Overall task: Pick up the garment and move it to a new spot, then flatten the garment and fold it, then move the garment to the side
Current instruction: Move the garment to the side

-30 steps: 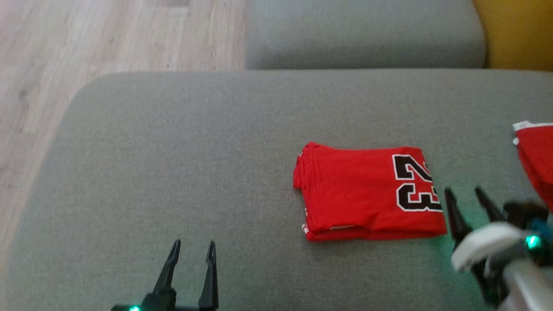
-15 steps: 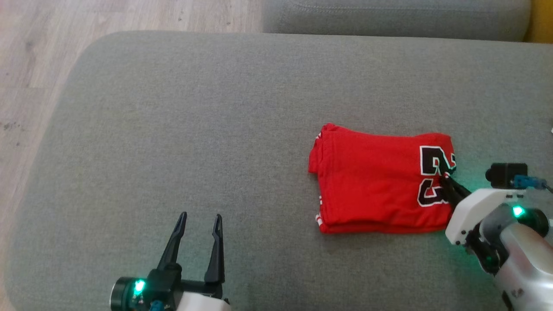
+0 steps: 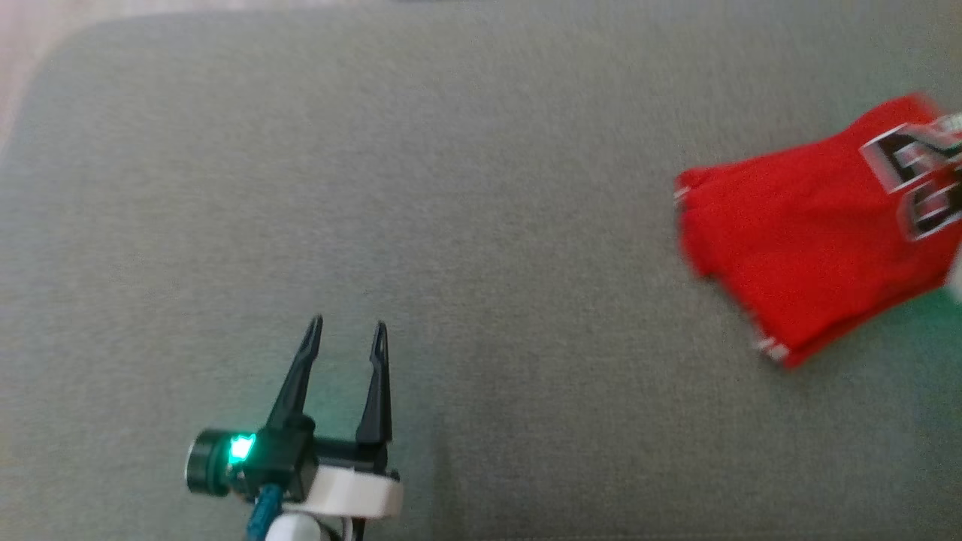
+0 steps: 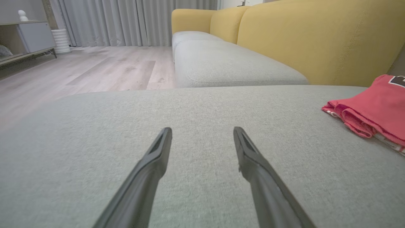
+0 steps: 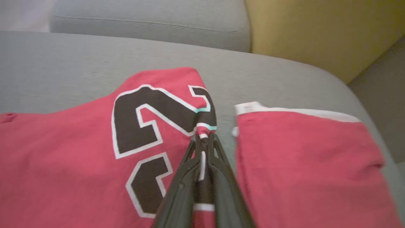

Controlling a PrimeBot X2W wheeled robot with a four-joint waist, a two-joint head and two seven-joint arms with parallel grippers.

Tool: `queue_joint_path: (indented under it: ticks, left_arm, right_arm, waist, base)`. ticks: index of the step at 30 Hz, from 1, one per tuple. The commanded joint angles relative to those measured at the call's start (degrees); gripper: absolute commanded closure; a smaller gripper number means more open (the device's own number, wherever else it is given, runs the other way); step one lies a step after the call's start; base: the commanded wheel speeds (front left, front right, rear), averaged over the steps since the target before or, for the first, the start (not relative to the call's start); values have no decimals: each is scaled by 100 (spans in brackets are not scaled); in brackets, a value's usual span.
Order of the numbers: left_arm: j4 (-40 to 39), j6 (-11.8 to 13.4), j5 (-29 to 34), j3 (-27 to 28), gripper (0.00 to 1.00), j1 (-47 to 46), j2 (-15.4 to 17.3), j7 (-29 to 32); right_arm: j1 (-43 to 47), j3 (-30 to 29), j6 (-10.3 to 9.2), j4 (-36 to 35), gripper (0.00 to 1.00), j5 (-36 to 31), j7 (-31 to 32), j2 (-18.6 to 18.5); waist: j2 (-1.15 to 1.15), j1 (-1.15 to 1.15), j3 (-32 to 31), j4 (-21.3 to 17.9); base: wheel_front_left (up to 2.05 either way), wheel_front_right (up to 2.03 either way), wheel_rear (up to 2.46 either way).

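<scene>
Right claw [image 5: 204,137] clamped on garment [image 5: 63,152] | numeral [image 5: 136,123] partly hidden, blurred

— Where does the head camera look from?
— From high above the grey cushion [image 3: 451,150], almost straight down, with the left tool [image 3: 347,324] at its lower edge and the red garment [image 3: 812,240] at its right edge, blurred.
— And the left wrist camera?
— Low over the same cushion, facing level along its fingers toward the yellow sofa back [image 4: 316,41]; it shares that garment, at its right.
— The right wrist?
— Very near the garment, looking down along the right tool [image 5: 205,136], pinched on its printed corner; a second red cloth [image 5: 300,158] lies just beside.
</scene>
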Motion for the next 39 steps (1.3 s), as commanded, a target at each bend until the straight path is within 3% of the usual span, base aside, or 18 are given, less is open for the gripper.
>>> queue_joint_path:
  ticks: [1,8,11,12,13,16,19,26,30,35,36,39]
  left_arm:
    - [-207,9,-15,122,0,-253,-32,-55]
    - [-288,58,-302,-58,0,-592,-32,-55]
    - [-326,84,-496,-101,0,-665,-32,-55]
    - [-325,101,-557,-118,0,-703,-32,-55]
    - [-316,124,-602,-130,0,-743,-32,-55]
    - [-363,226,-866,-93,0,-830,-32,-55]
    - [-410,253,-1020,-80,0,-846,-32,-55]
    - [-315,225,-1227,-25,0,-460,-32,-55]
    - [-203,212,-1108,46,0,-97,-32,-55]
    - [0,227,-804,204,0,189,-32,-55]
    - [94,198,-701,256,0,279,-32,-55]
    - [155,136,-597,304,0,375,-32,-55]
  right_arm:
    - [-206,31,37,-19,100,12,-65,-478]
    - [-679,-176,37,243,100,155,-99,-1444]
    - [-734,-256,37,342,100,192,-120,-1609]
    - [-751,-305,37,409,68,215,-124,-1657]
    - [-761,-351,37,493,0,232,-107,-1684]
    - [-762,-396,37,607,0,141,-206,-1625]
    - [-641,-465,37,562,0,121,-508,-1303]
    - [490,-613,37,247,0,258,-1466,15]
    - [1265,-726,37,-52,0,-21,-1683,855]
    - [2299,-1603,37,-1576,0,-1235,-1699,1746]
    - [2858,-1997,37,-2240,0,-1818,-1699,2223]
    - [3595,-2217,37,-2866,0,-2488,-1700,2791]
  waist:
    - [0,-1,358,-256]
    - [0,-1,726,-406]
    - [0,-1,758,-401]
    - [0,-1,759,-391]
    - [0,-1,750,-375]
    - [0,-1,626,-310]
    - [0,-1,349,-218]
    - [0,-1,-810,12]
    - [0,-1,-1442,51]
    - [0,-1,-1838,68]
    - [0,-1,-1966,65]
    - [0,-1,-2139,86]
  base:
    - [0,0,0]
    - [0,0,0]
    - [0,0,0]
    - [0,0,0]
    - [0,0,0]
    - [0,0,0]
    - [0,0,0]
    - [0,0,0]
    - [0,0,0]
    - [0,0,0]
    - [0,0,0]
    - [0,0,0]
